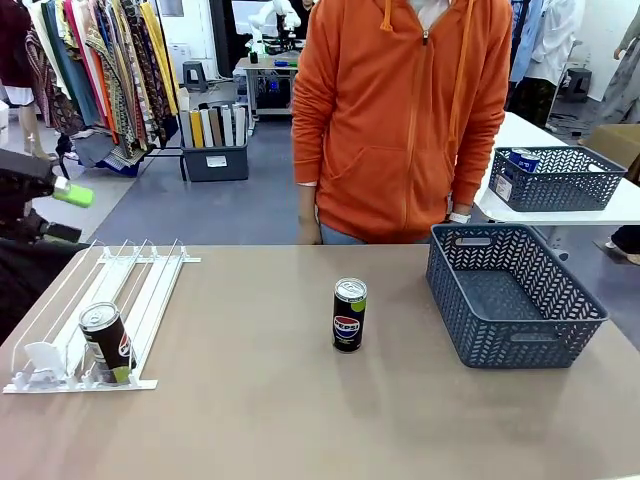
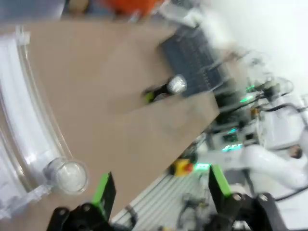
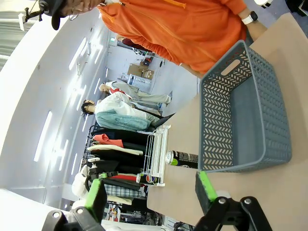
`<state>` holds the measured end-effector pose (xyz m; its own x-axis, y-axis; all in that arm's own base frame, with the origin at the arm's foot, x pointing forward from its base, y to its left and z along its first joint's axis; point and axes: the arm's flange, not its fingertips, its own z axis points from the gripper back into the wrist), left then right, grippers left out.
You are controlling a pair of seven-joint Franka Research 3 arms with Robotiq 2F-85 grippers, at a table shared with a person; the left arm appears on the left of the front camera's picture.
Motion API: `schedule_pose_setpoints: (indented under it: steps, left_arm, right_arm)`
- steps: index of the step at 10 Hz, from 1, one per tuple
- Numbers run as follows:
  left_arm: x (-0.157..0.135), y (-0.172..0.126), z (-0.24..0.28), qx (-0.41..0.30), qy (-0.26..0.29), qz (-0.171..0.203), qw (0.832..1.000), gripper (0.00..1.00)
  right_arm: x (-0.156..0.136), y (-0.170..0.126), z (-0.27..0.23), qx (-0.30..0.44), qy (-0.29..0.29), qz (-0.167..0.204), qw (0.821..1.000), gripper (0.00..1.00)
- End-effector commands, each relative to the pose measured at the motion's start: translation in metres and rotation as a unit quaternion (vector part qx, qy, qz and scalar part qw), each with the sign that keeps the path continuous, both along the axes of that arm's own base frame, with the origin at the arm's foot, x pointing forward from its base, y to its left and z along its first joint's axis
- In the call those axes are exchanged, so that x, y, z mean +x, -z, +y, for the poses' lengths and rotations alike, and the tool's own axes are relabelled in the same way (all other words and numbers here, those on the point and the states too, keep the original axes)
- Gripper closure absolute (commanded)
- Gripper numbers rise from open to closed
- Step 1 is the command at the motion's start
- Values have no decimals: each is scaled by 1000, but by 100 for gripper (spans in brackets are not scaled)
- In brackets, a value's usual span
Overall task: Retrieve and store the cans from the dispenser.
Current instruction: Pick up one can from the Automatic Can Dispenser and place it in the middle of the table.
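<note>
The white dispenser (image 1: pixel 150 285) lies on the table's left side, with one black Pepsi can (image 1: pixel 105 343) standing at its near end. A second black Pepsi can (image 1: pixel 349 315) stands alone at the table's middle. My left gripper (image 1: pixel 68 212) hovers at the far left, above the dispenser's near end. In the blurred left wrist view, the left gripper (image 2: pixel 161 187) is open and holds nothing, and the dispenser can's silver top (image 2: pixel 67 174) lies just beyond one finger. My right gripper (image 3: pixel 150 192) is open and holds nothing, well back from the middle can (image 3: pixel 183 159).
A dark grey lattice basket (image 1: pixel 515 295) stands on the table's right side with nothing visible inside. A person in an orange hoodie (image 1: pixel 400 110) stands at the far edge. Behind, a second basket (image 1: pixel 555 178) with blue cans sits on a white table.
</note>
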<state>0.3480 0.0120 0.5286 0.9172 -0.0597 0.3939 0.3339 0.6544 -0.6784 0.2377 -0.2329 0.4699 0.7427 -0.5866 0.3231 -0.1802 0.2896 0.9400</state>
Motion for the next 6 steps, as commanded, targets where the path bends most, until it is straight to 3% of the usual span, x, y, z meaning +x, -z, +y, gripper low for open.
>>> schedule_pose_setpoints:
  steps: [1,2,3,5,6]
  left_arm:
    - [-15,-9,-22,254,33,22,966,0]
    - [-18,-1,-36,368,16,51,928,0]
    - [-14,7,-47,396,7,62,916,0]
    - [5,25,-64,431,-9,81,899,0]
    - [16,24,-72,408,-26,69,910,0]
  right_arm:
    - [4,-3,0,2,2,-19,1000,0]
    - [4,-3,0,2,2,-19,1000,0]
    - [4,-3,0,2,2,-19,1000,0]
    - [4,-3,0,2,2,-19,1000,0]
    - [4,-3,0,2,2,-19,1000,0]
